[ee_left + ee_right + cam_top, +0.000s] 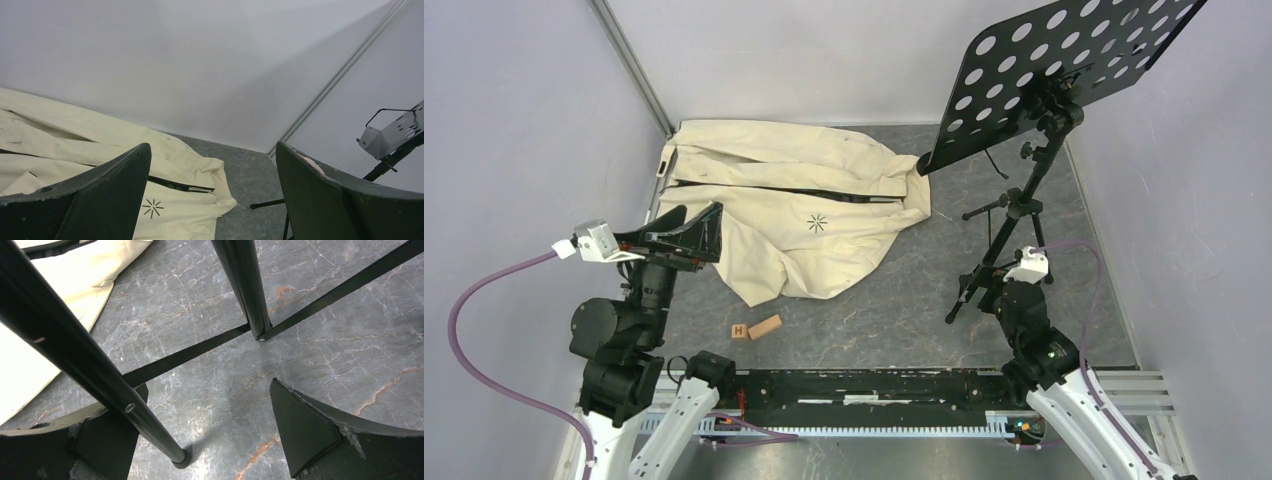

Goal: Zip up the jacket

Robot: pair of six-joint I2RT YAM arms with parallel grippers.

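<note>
Jacket: cream fabric jacket with dark zipper and black starburst logo (pixel 804 215), crumpled at the far-left corner of the grey marbled desk (pixel 904 300).
Left claw (pixel 698 212): released, over the jacket's near-left edge.
Right claw (pixel 207 385): released, among black music-stand legs (pixel 245 285).

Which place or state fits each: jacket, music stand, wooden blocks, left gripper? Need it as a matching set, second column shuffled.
1. jacket
2. music stand
3. wooden blocks
4. left gripper

A. black, standing on the right
B. open, by the jacket's left edge
C. tan, on the near side of the jacket
D. cream, lying rumpled at the far left

Pairs: 1-D, 2-A, 3-C, 4-B
</note>
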